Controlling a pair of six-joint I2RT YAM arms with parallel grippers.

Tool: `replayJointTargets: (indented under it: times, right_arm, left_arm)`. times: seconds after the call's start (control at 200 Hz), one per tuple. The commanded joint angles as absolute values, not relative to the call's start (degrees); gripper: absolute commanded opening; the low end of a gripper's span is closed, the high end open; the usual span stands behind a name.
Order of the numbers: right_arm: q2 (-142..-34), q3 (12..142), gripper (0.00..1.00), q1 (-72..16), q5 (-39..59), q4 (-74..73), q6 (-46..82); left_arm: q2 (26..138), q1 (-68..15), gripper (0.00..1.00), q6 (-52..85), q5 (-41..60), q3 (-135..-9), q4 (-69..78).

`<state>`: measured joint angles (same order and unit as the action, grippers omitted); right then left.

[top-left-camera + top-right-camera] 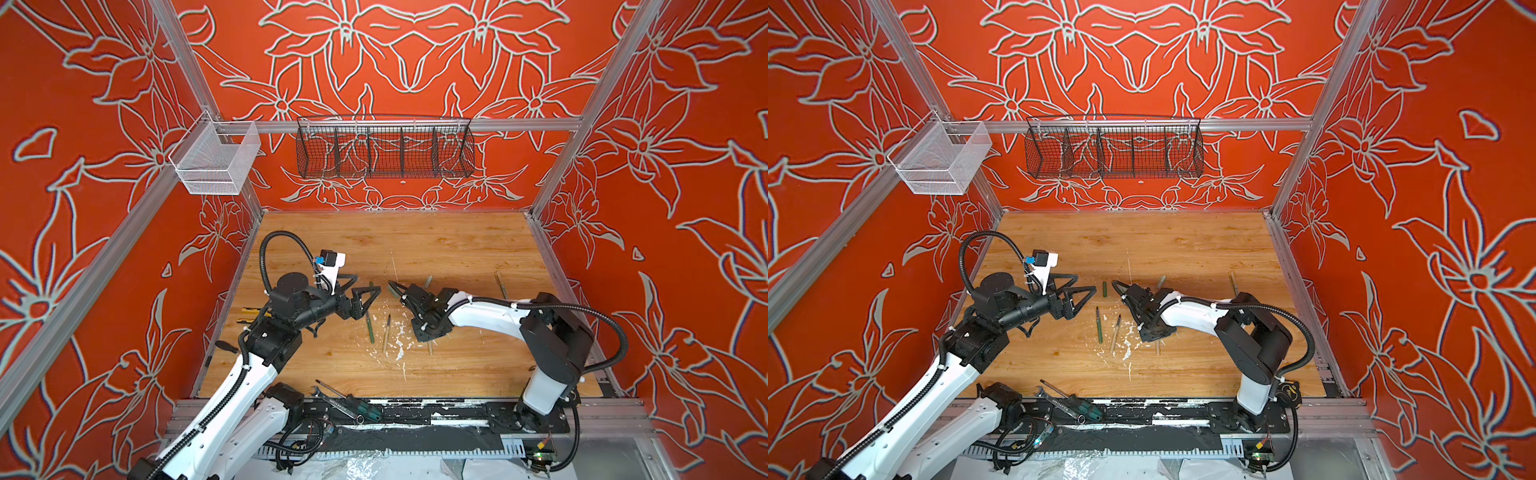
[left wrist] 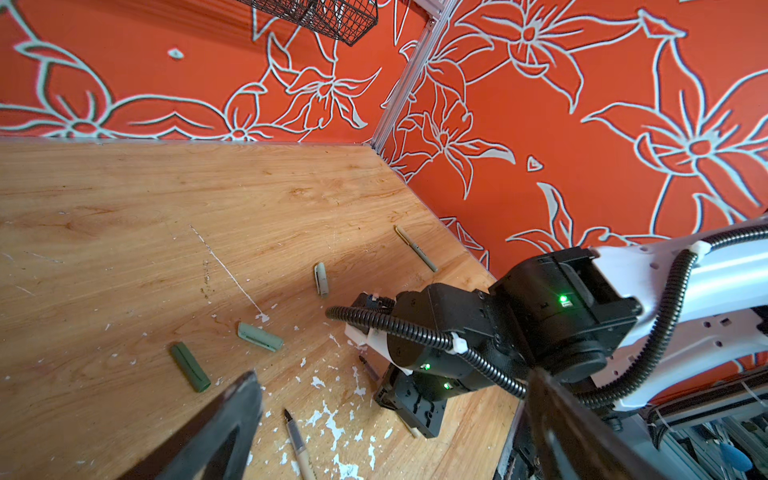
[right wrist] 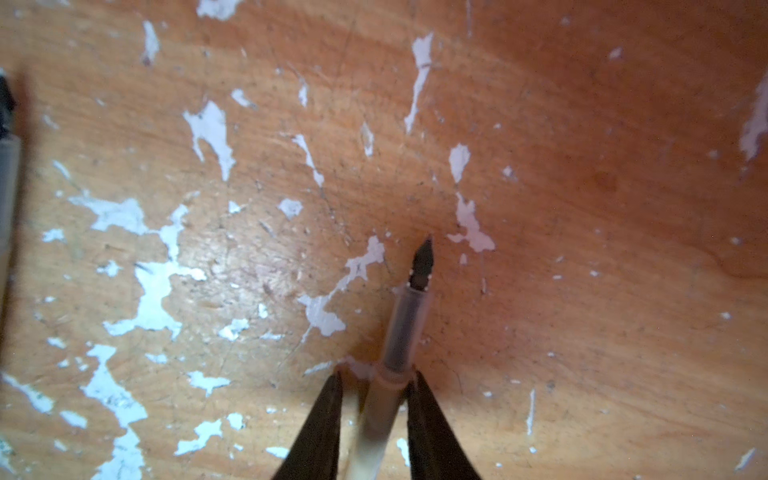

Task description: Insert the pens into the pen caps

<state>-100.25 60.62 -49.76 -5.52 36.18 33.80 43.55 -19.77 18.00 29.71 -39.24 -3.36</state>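
beige pen [image 3: 405, 324] between right gripper [image 3: 376, 376] fingers [image 3: 320, 428], left one clear of its collar

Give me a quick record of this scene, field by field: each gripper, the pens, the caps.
Left gripper: open, empty, above the table
Right gripper: partly open around a beige pen lying flat
Other pens: green pen, second beige pen, far pen
Caps in view: dark green cap, pale green cap, greyish cap, none fitted
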Motion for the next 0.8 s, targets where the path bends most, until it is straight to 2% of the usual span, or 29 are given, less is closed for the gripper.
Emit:
replayJointTargets:
  times: [0.0, 0.115, 0.255, 0.796]
  right_arm:
    - [-102.84, 60.82, 0.20, -49.95, -5.44, 35.76, 35.29]
    - [-102.88, 61.35, 0.14, -49.98, -5.34, 36.38, 34.95]
    - [-101.42, 60.82, 0.00, -49.84, -5.40, 35.95, 34.51]
    - [-89.16, 56.46, 0.00, -43.15, -2.88, 37.01, 29.32]
  left_arm:
    - [42.28, -19.60, 0.97, 18.97, 30.52, -38.12, -1.74]
    - [42.44, -19.68, 0.97, 20.07, 31.27, -37.05, -0.90]
    - [43.24, -19.69, 0.97, 20.91, 32.25, -36.83, -0.62]
    - [45.49, -20.99, 0.97, 23.81, 34.47, -34.00, 4.66]
